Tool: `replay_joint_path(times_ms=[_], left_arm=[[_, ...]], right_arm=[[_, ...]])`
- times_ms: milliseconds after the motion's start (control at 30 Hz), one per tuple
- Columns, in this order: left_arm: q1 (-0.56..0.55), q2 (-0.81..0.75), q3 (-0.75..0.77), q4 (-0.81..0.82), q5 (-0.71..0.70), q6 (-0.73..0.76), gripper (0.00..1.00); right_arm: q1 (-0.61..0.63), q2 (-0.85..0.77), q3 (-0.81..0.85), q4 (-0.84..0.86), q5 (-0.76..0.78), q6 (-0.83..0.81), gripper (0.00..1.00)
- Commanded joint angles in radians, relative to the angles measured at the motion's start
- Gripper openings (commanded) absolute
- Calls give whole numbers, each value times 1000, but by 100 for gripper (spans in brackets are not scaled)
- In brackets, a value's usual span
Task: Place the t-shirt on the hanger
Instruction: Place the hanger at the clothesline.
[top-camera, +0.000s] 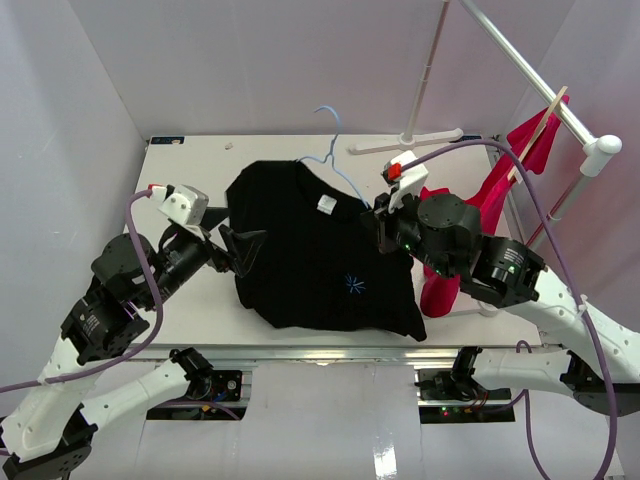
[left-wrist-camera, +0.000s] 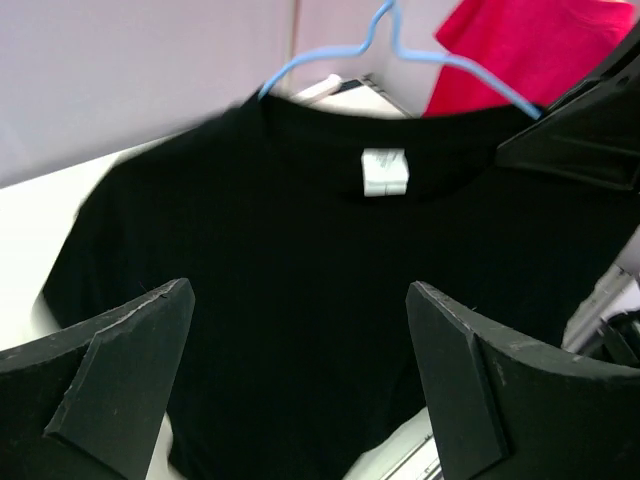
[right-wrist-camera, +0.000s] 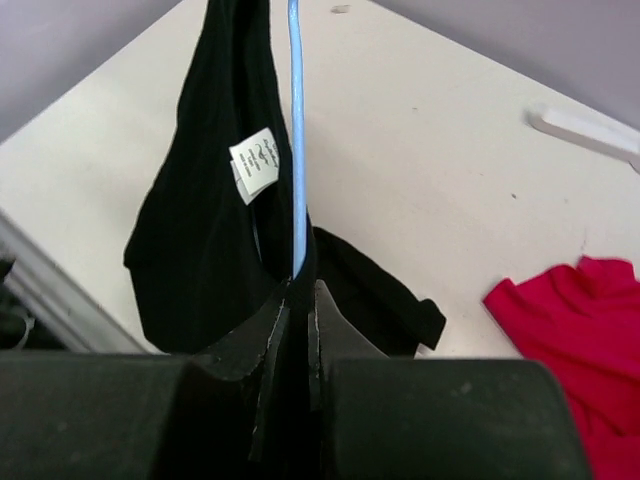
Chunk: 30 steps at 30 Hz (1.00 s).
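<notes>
Black cloth t-shirt (top-camera: 320, 260) hangs on the thin light-blue wire hanger (right-wrist-camera: 296, 150), held up over the white counter (top-camera: 200, 170). Right gripper (right-wrist-camera: 300, 300) has its jaws pinching wire and shoulder fabric together, probably so nothing slips. Left gripper (left-wrist-camera: 298, 300) has its jaws spread and empty, facing the shirt.

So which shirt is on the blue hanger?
The black shirt: the blue hanger has its hook poking out of the neck. The red shirt is off to the right.
</notes>
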Motion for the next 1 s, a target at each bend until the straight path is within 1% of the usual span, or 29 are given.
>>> replay_joint_path(times_ms=[0, 33, 100, 167, 267, 400, 500, 600, 700, 867, 967], left_arm=[[-2, -51, -98, 38, -157, -50, 98], [-2, -58, -116, 44, -186, -55, 98], [-2, -71, -145, 54, -232, -60, 98], [-2, -92, -155, 68, -247, -66, 98], [-2, -113, -160, 70, -228, -77, 98], [-2, -146, -176, 64, -195, -74, 98], [-2, -156, -179, 51, -201, -58, 98], [-2, -167, -185, 33, -206, -42, 98], [-2, -182, -190, 27, -211, -32, 98], [-2, -196, -184, 10, -204, -30, 98], [-2, -201, -183, 2, -192, -30, 98]], right_arm=[[4, 23, 12, 152, 297, 165, 8], [7, 34, 11, 162, 341, 184, 8], [13, 77, 30, 144, 497, 229, 8], [14, 102, 52, 137, 641, 259, 8], [14, 134, 70, 132, 794, 333, 8], [14, 172, 87, 135, 916, 393, 8], [16, 223, 132, 137, 1029, 393, 8], [16, 265, 187, 139, 1145, 348, 8], [12, 295, 237, 163, 1201, 310, 8], [-35, 333, 272, 322, 1227, 118, 8], [-77, 334, 276, 351, 1207, 103, 8]])
